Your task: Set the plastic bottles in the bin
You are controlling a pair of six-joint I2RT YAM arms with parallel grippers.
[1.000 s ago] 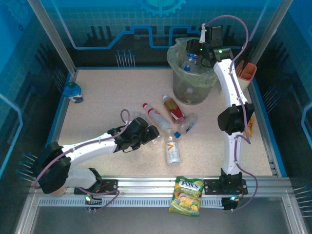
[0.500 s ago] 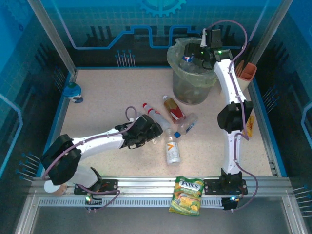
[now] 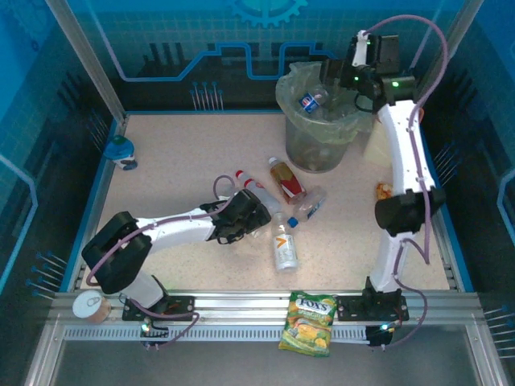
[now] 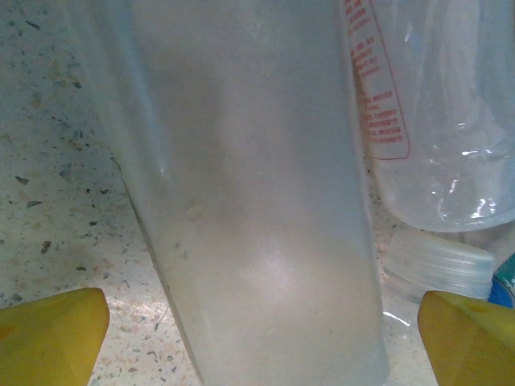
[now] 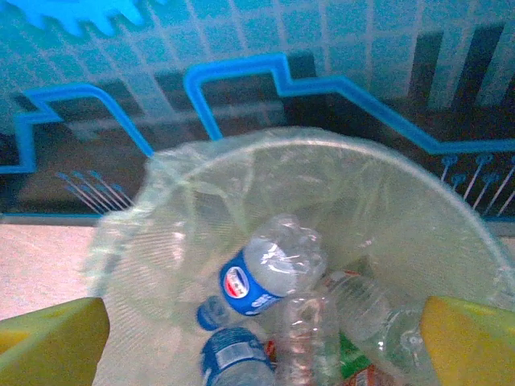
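A frosted clear bottle [image 4: 257,201] lies on the table between the wide-apart yellow fingertips [image 4: 50,336] of my open left gripper [image 3: 254,215], with a gap on each side. Around it lie a red-capped bottle [image 3: 251,185], a copper-brown one [image 3: 287,178], a blue-capped one [image 3: 311,205] and an orange-labelled one [image 3: 283,246]. My right gripper [image 3: 354,71] hangs open and empty over the grey bin [image 3: 315,153]. In the right wrist view, a crushed blue-labelled bottle [image 5: 269,277] rests on several others inside the green liner [image 5: 161,241].
A FOX'S candy bag [image 3: 308,322] lies on the front rail. A tin can [image 3: 88,305] sits by the left arm's base. A small blue-topped object [image 3: 119,149] stands at the far left. The beige utensil holder [image 3: 372,146] is partly hidden behind the right arm.
The right gripper let the blue-labelled bottle go into the bin and swung up and to the right. The left gripper slid right along the table, closing in on the frosted bottle.
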